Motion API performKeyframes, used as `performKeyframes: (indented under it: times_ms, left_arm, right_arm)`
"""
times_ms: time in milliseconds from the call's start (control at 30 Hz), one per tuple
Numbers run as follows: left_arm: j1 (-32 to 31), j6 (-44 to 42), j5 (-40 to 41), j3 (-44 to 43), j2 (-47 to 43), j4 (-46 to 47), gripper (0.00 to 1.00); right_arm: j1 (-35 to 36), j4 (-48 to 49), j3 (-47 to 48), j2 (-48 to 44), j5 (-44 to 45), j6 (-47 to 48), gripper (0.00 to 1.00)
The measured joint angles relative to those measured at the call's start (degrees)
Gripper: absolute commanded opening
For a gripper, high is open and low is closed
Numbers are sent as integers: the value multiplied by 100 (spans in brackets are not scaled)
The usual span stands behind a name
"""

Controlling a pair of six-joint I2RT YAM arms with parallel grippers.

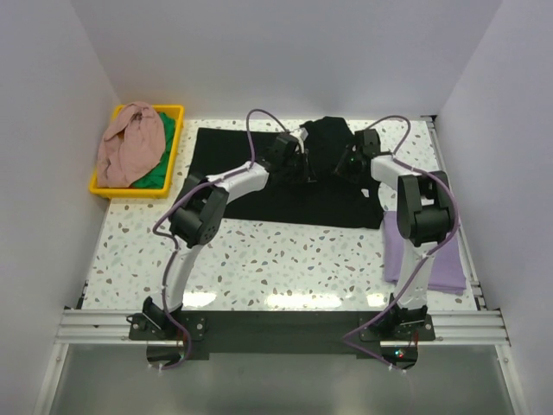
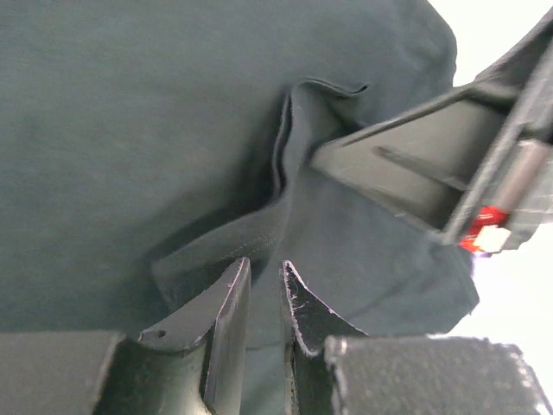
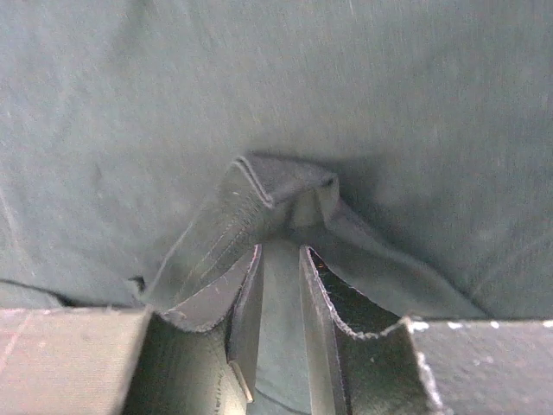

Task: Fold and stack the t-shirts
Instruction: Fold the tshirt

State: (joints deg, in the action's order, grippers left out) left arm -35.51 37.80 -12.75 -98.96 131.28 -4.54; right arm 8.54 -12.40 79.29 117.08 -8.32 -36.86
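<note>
You have one black t-shirt [image 1: 226,154] spread across the far middle of the terrazzo table [image 1: 276,259], with part of it bunched into a heap at its far edge. Your two grippers meet over that heap, close beside each other. The left gripper [image 2: 263,270] has its jaws part open and empty just above a hemmed fold of the black cloth. The right gripper [image 3: 281,252] is also part open and empty, with a tented fold that rises just beyond its fingertips. Near your right arm's base lies one lavender t-shirt [image 1: 432,259], folded flat, its far edge just beside the black one. At the far left corner stands one yellow bin [image 1: 130,193] holding two more shirts: a crumpled pink t-shirt [image 1: 130,143] on top of a green t-shirt [image 1: 155,177].
</note>
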Motion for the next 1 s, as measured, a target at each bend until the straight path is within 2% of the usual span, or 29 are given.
performKeyframes:
  times_ms: [333,733,900,1000]
  left_arm:
    - [203,-46,382,-212,350,-323,25]
    - [468,-98,216,-319,352,-339,36]
    - [699,-98,63,-328,256,-326,39]
    - [831,-87,197,59,-190,-361,42]
  right_arm:
    - [-243,-245,737,291,144,136,33]
    - [-341,-527,890,485,459,387,39]
    - [-345,-693,868,229,638,501,41]
    - [-345,-704,686,-221,715,540,41]
